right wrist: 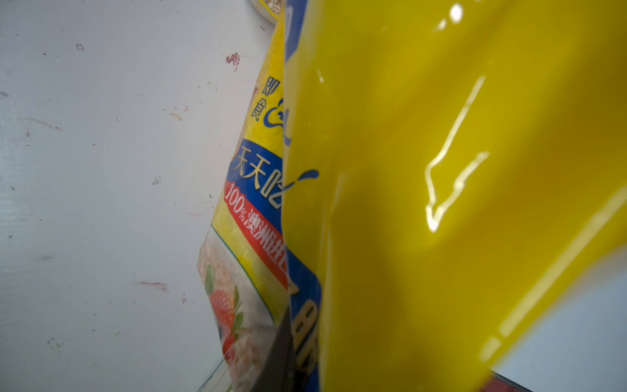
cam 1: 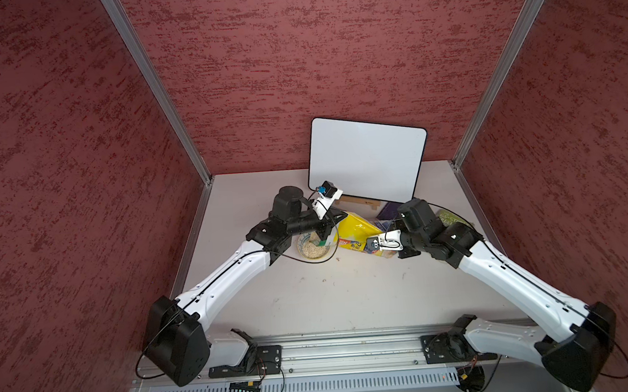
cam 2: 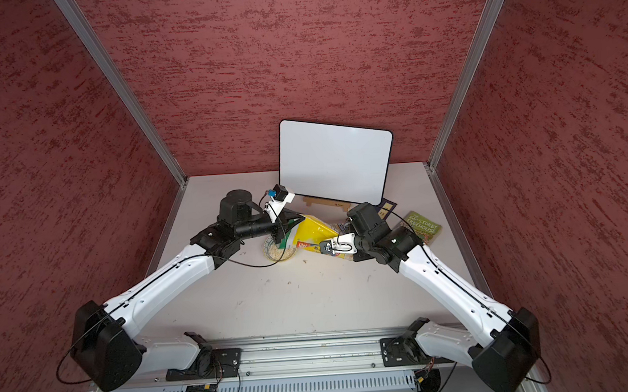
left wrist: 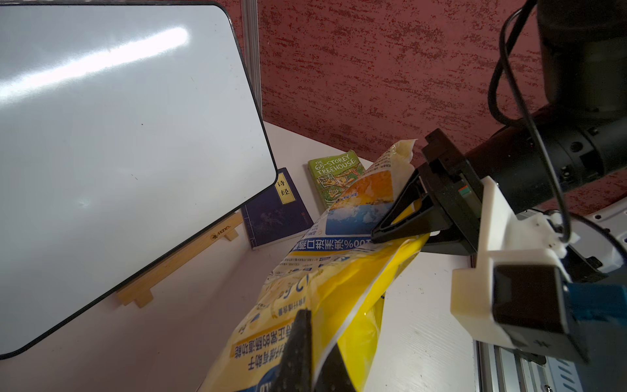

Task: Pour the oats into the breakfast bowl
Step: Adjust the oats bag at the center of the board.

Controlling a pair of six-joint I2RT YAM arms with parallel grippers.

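Oats [cam 1: 310, 248] — pale loose flakes — lie in the small round bowl [cam 2: 269, 243] on the scuffed white table [cam 1: 312, 299]. Glossy yellow pouch [cam 1: 356, 228] hangs tilted between both arms. Left gripper [left wrist: 310, 359] is clamped on its mouth end over the bowl, right gripper [left wrist: 393, 230] on the far end. Whiteboard [cam 1: 366, 157], green book [cam 2: 424, 227] and dark blue book [left wrist: 274, 210] sit behind, well apart from the bowl.

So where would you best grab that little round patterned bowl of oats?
Probably its thin rim, pinched from above on the near side: the small round patterned bowl sits flat and open, while the yellow oat pouch and the left hand crowd its far side.
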